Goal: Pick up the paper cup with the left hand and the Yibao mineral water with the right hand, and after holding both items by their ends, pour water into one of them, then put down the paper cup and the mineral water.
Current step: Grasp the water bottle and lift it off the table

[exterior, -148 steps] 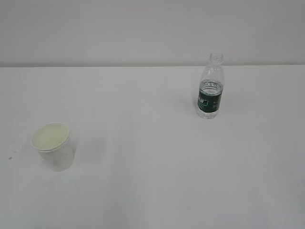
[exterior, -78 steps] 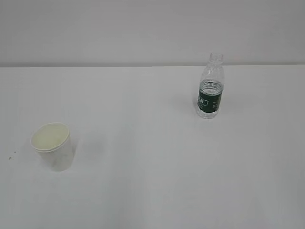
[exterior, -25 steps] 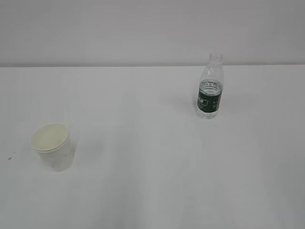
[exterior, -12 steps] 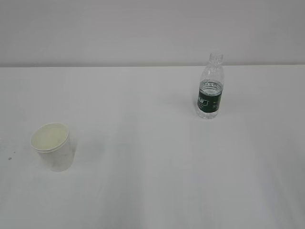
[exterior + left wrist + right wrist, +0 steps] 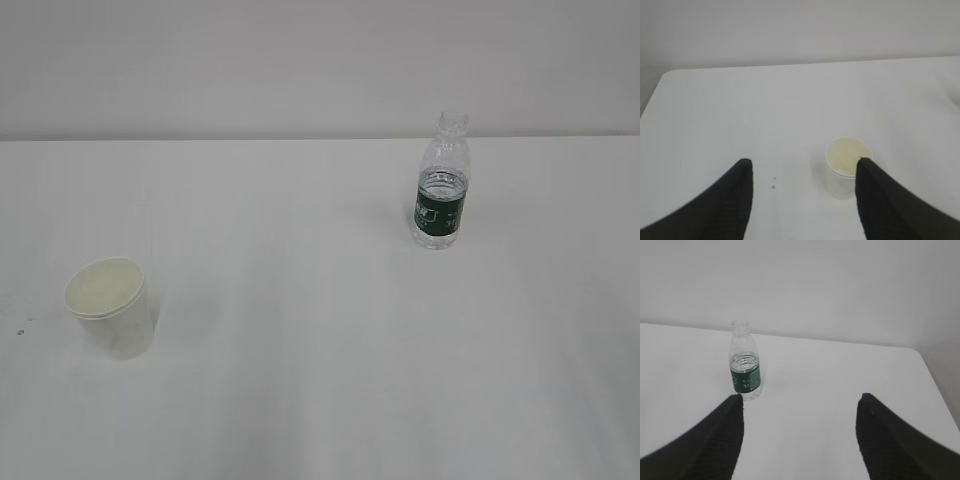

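- Cup (image 5: 847,167): upright on the table (image 5: 790,110), ahead of the left gripper (image 5: 802,172), partly behind its right finger (image 5: 885,205). Inside looks cream; can't tell if there's any liquid.
- Bottle (image 5: 745,362): upright, uncapped, water up to about the label top; ahead of the right gripper (image 5: 800,407), just beyond its left finger (image 5: 715,440).
- Both jaws wide apart, holding nothing.
- Only blurred fingertips show; neither arm appears in the exterior view.

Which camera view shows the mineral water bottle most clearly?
The right wrist view: the Yibao mineral water stands uncovered and appears largest there, label and open neck visible. The exterior view shows it smaller, far right. The left wrist view does not show it.
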Available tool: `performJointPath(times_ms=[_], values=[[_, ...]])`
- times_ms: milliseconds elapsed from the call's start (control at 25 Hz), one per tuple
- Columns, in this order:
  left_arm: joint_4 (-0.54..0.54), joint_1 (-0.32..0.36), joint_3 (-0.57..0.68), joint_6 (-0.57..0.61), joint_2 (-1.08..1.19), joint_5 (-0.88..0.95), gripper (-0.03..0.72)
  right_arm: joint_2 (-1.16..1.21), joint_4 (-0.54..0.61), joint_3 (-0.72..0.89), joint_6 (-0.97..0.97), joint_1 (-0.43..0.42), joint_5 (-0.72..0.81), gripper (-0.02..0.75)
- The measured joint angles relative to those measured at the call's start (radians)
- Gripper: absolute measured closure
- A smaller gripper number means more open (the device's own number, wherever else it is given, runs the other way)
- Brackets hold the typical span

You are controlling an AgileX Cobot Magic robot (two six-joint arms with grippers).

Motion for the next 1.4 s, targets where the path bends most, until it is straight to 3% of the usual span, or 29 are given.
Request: performJointPath(times_ms=[880,1400], values=[[-0.018,0.000,0.000,0.026,0.000,-0.017,0.225,0.307,0.018,0.005,-0.020,0.041,-0.319,0.205],[-0.104,0.000,0.002,0.104,0.045,-0.049,0.225,0.404,0.021,0.005,-0.022,0.041,-0.399,0.205]])
